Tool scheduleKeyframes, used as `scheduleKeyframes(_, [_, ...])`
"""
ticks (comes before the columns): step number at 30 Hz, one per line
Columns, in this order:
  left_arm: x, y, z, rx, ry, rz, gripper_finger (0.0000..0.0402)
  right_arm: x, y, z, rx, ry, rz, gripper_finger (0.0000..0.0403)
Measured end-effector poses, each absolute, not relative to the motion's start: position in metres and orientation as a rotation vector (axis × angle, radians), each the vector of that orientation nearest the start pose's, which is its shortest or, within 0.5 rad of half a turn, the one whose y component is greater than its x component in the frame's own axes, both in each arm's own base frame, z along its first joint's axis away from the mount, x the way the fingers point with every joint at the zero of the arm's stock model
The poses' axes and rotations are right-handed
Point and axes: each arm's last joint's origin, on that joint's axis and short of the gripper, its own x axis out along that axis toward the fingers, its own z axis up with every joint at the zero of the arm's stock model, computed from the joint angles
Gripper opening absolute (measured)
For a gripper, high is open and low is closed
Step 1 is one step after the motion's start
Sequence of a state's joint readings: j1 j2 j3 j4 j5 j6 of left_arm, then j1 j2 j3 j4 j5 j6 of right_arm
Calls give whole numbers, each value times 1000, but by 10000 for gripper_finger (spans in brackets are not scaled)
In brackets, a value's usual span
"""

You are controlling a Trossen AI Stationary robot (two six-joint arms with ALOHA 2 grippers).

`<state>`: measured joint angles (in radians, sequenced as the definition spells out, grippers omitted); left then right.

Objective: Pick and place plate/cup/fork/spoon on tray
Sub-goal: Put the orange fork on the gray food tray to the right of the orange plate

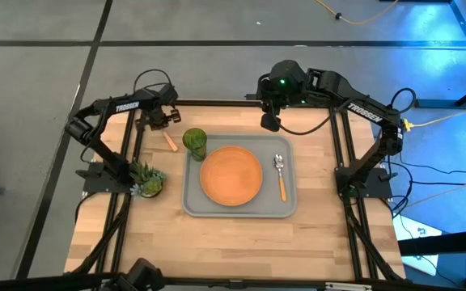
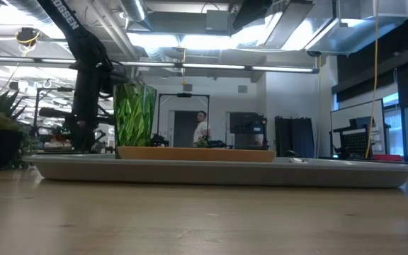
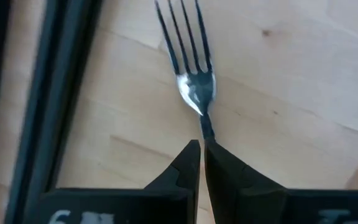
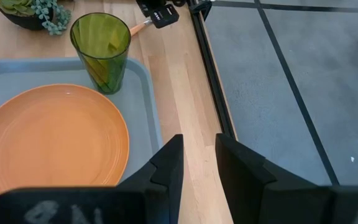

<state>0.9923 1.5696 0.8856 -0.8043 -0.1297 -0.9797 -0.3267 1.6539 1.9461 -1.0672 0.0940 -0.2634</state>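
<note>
The grey tray [image 1: 192, 206] lies mid-table. On it are the orange plate [image 1: 230, 175], the green cup [image 1: 195, 141] in its far left corner, and the spoon [image 1: 280, 174] to the right of the plate. The fork [image 3: 191, 74] is at the far left, off the tray. Its orange handle [image 1: 169, 142] points toward the cup. My left gripper [image 1: 162, 125] is shut just above the fork, not holding it. My right gripper [image 1: 270, 121] is open and empty above the table's far edge, beyond the tray. My left gripper is over the fork's thin silver neck [image 3: 206, 127], just behind the tined head, with nothing between its two fingertips. The fingers come down from above. The tines stick out past the fingertips and the orange handle [image 4: 138, 27] sticks out toward the cup. I cannot tell whether the fork is clear of the table.
A potted green plant [image 1: 146, 179] stands on the table left of the tray. The black frame rails [image 3: 48, 93] run close by the left gripper along the table's far left edge. Bare wood [image 1: 233, 250] lies near of the tray.
</note>
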Motion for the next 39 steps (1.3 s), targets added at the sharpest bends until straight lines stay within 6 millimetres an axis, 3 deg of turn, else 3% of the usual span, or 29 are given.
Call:
scheduleKeyframes(9, [134, 218, 163, -1457, 884, 1537, 42, 310, -108, 427, -158, 822, -293, 99])
scheduleKeyframes(14, [133, 217, 163, -1477, 857, 1592, 62, 310, -108, 427, -159, 822, -293, 99])
scheduleKeyframes(39, [133, 217, 163, -1506, 746, 1749, 60, 310, -108, 427, -158, 822, -293, 99])
